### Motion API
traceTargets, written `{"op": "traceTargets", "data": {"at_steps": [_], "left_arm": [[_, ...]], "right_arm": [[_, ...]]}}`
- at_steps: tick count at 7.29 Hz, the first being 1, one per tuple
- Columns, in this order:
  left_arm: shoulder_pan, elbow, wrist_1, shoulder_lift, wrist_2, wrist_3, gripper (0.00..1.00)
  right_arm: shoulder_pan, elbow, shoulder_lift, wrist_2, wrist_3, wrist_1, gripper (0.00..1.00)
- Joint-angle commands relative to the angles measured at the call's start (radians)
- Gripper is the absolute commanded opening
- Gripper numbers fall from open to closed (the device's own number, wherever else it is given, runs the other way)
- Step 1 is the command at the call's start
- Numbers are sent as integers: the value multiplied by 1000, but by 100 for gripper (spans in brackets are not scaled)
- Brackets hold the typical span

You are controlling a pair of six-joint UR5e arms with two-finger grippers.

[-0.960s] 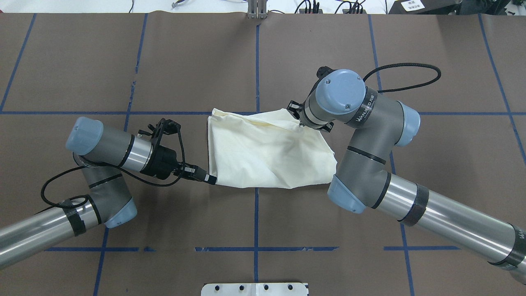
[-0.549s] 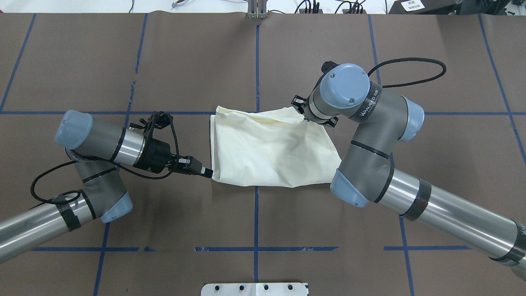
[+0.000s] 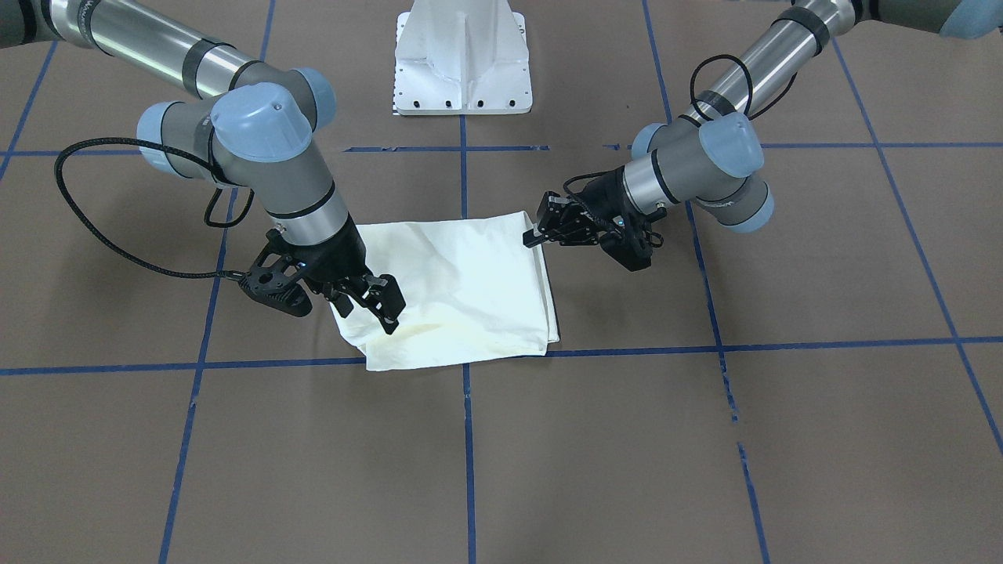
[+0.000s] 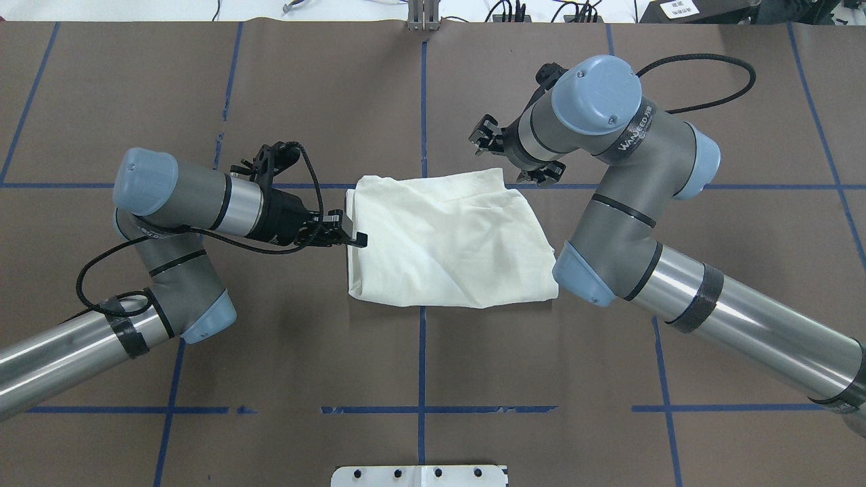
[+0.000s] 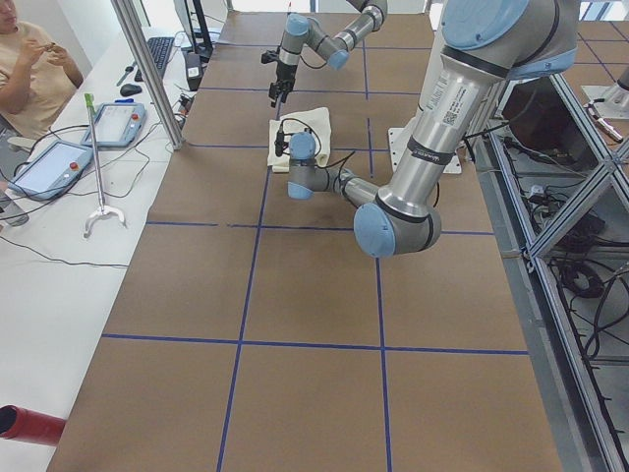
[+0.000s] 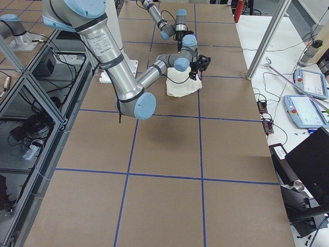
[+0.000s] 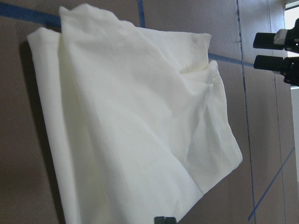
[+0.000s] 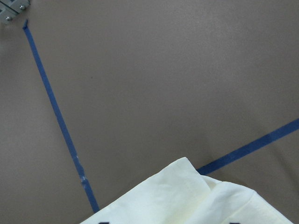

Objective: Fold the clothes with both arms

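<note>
Covering the whole scene is the brown worktop (image 4: 270, 101), marked into squares by blue tape lines (image 4: 422, 101). Both arms reach in toward its centre: the right arm (image 4: 676, 297) bends round the far right corner of the garment, and the left arm (image 4: 183, 196) lies low along its left side.

Between them the cream T-shirt (image 4: 440, 243) rests flat on the worktop, folded into a compact, roughly rectangular packet with the plain side up. No sleeves hang out, and the print is not in sight from overhead.

The right gripper (image 4: 482, 135) hangs just beyond the far right corner, with its fingers well apart and nothing between them. The left gripper (image 4: 355, 238) has its tips at the packet's left edge. Whether it pinches the fabric there or only touches it, I cannot tell.

By my reading the folding is nearly finished. What is left looks like tidying: the top layer is creased, and one far corner flap (image 7: 205, 74) sits slightly raised and askew.
</note>
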Motion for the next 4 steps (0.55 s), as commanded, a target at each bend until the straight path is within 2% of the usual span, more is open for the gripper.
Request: {"op": "traceTargets", "data": {"at_steps": [1,4], "left_arm": [[47,-12,83,-11,104,-1,0],[113,-35,100,54,134,-1,0]], "right_arm": [[-5,11,-2,7,6,8,100],[-5,15,-4,10,6,8,100]]}}
